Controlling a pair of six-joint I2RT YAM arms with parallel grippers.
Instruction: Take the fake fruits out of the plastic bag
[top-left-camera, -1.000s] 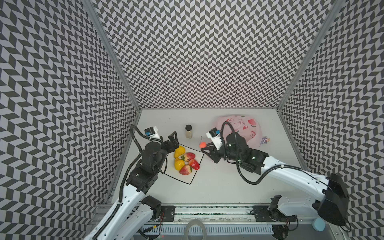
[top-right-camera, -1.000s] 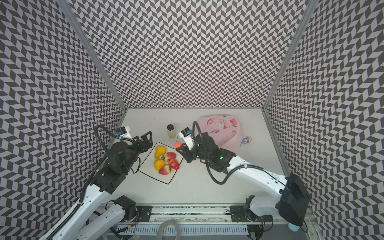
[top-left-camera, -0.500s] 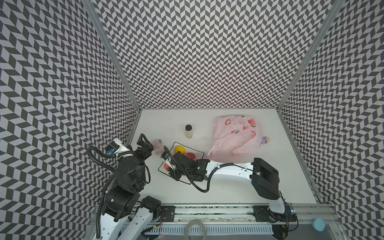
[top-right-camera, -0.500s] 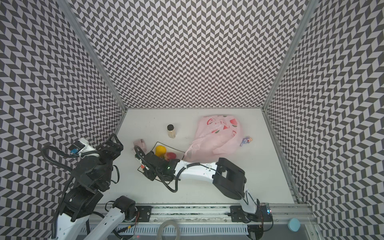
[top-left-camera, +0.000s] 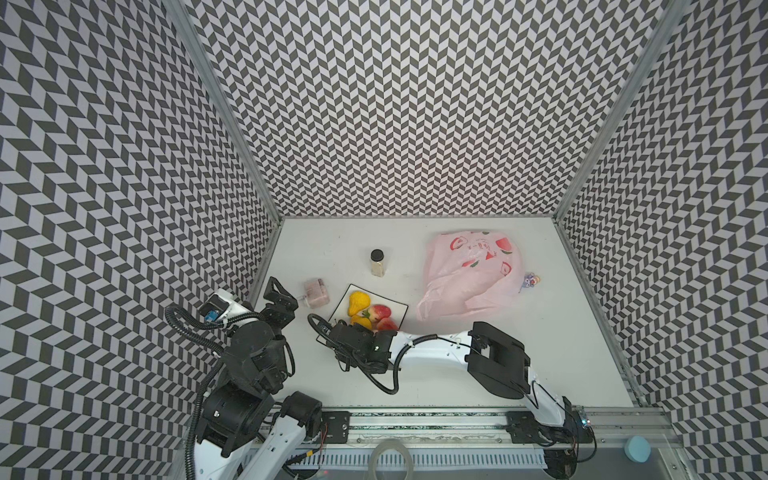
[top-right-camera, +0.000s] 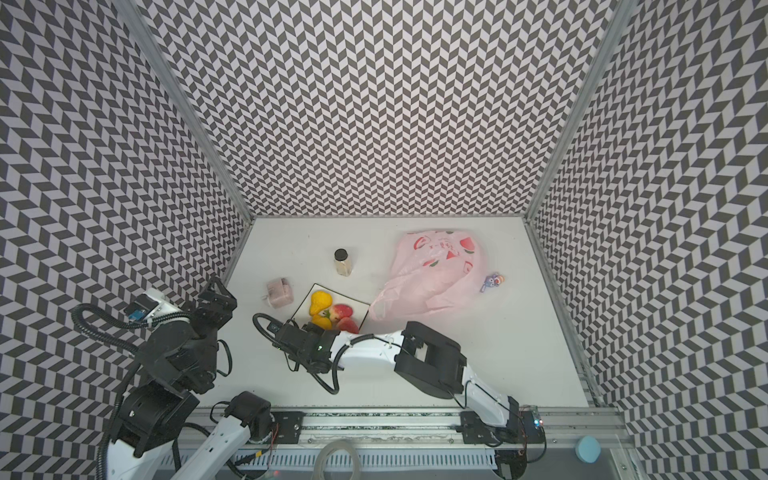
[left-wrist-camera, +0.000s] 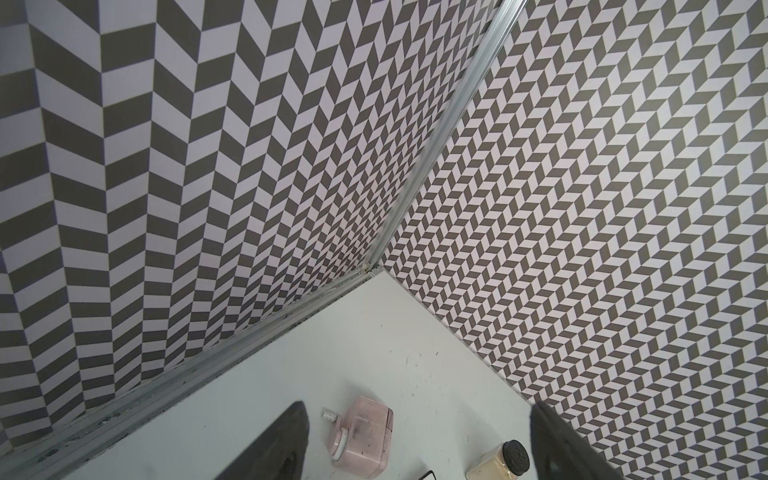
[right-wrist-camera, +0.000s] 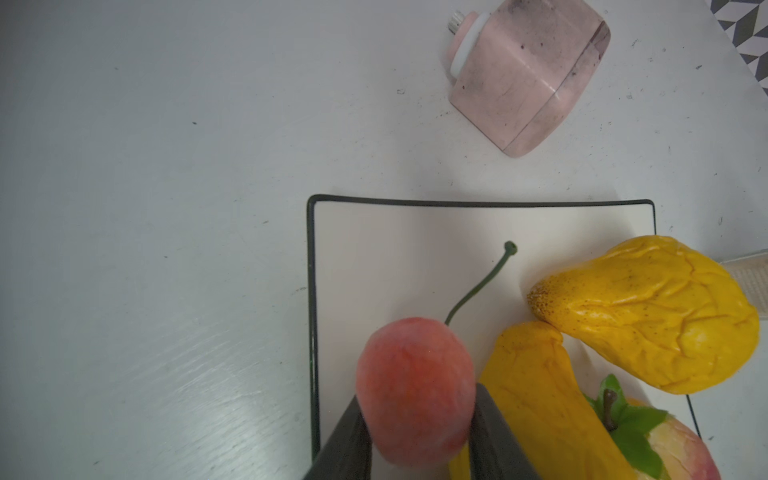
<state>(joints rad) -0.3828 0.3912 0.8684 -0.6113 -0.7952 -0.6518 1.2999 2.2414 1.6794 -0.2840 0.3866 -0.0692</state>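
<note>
The plastic bag (top-left-camera: 465, 282) (top-right-camera: 432, 278) lies slack toward the far right corner of the bench (top-left-camera: 478, 386), its far end close to the far edge. A purple figurine (top-left-camera: 529, 282) sits just beside it, between the bag and the right edge. The film is too cloudy in both top views to tell whether any fruit is inside.

Left of the bench's middle, a white square plate (top-left-camera: 341, 311) (right-wrist-camera: 395, 249) with a dark rim sits cornerwise to the bench edges. On it lie two yellow fruits (top-left-camera: 359, 301) (right-wrist-camera: 652, 311), touching each other, with red fruits (top-left-camera: 379, 311) crowded against them on the side toward the bag. The right gripper (right-wrist-camera: 415, 415) is closed on the peach-pink ball (right-wrist-camera: 415, 386), a finger pressed to each side, just inside the plate rim that faces the bench's near edge. The ball's green stem (right-wrist-camera: 478, 286) reaches over the bare part of the plate.

The right arm (top-left-camera: 436, 353) stretches low from the near right corner, crossing bare surface between the bag and the near edge. The left gripper (top-left-camera: 281, 303) (left-wrist-camera: 417, 411) hangs by the left edge, fingers spread wide, holding nothing. A pink block (top-left-camera: 316, 293) (right-wrist-camera: 536, 75) lies near the plate's left rim but apart from it. A black-capped bottle (top-left-camera: 377, 262) stands upright between the plate and the far edge. Bare bench runs along the far edge left of the bag and over the near right quarter.
</note>
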